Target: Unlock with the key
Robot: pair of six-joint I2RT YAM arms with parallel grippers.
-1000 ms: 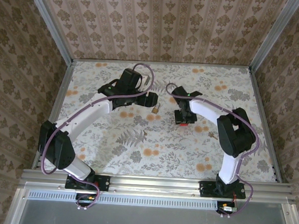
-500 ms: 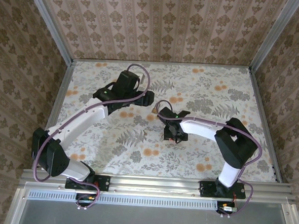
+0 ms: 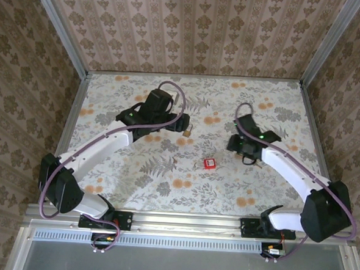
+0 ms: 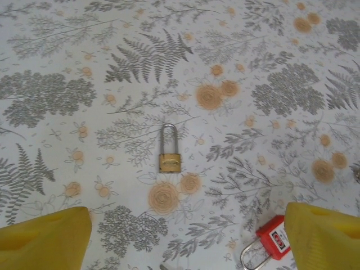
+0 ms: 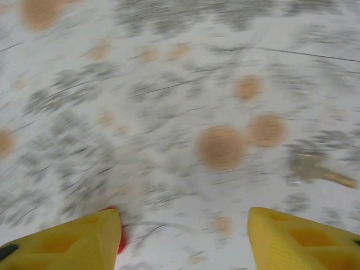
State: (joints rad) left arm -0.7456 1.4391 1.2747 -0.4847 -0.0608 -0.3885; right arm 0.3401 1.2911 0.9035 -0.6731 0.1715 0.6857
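Stretching far, the left gripper [image 4: 185, 211] is hovering spread wide by the padlock [image 4: 170, 162]. The right gripper [image 5: 183, 217] is hanging parted, empty, left of the key [image 3: 209, 164].

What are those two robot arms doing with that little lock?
They are meant to open the brass padlock with the key, but neither holds anything right now. The padlock lies flat on the flowery table, and a red padlock lies a little way from it. The left gripper hovers open beside the padlock. The right gripper is open too, near the key.
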